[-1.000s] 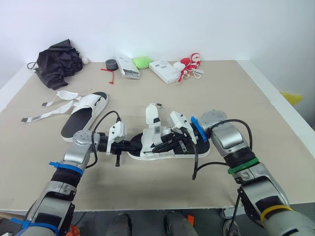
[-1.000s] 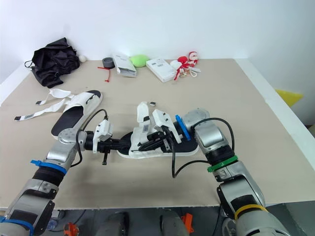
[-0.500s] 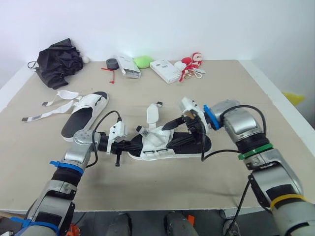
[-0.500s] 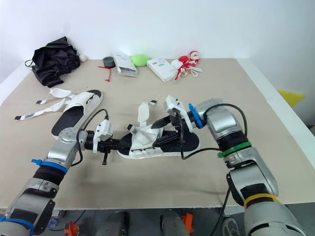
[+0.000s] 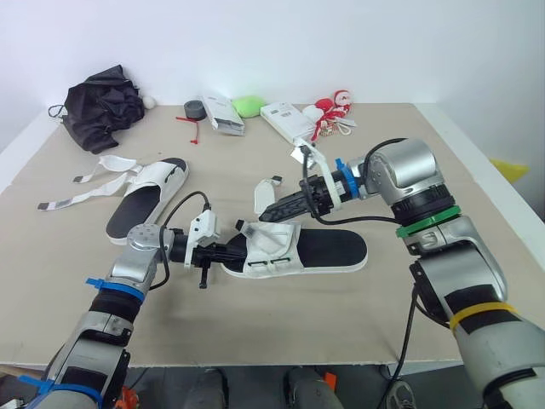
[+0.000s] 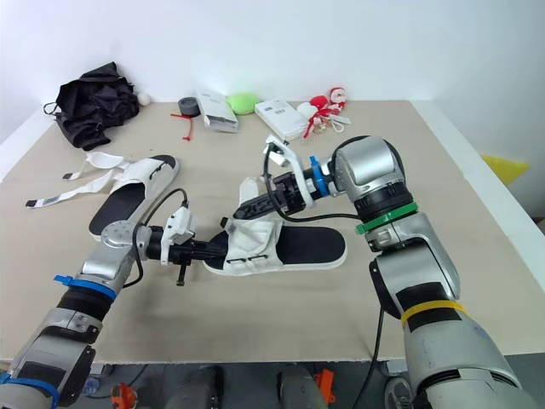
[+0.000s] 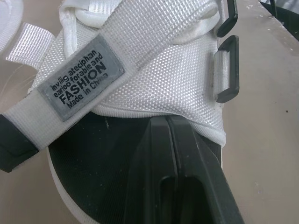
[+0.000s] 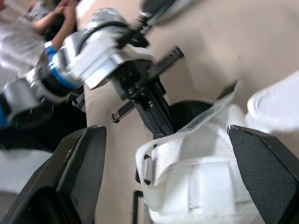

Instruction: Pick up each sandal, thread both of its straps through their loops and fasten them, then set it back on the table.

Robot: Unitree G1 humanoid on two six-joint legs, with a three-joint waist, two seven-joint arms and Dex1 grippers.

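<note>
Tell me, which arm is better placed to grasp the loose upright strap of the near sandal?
Right. The right gripper is open and hovers just beside the upright strap. The left gripper is shut at the toe end of the sandal, apparently steadying it.

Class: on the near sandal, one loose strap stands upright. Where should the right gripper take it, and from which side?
Probably the upright strap near its free tip, from the heel side, where the open right gripper points. That tip stands clear; the left gripper holds the toe end.
</note>
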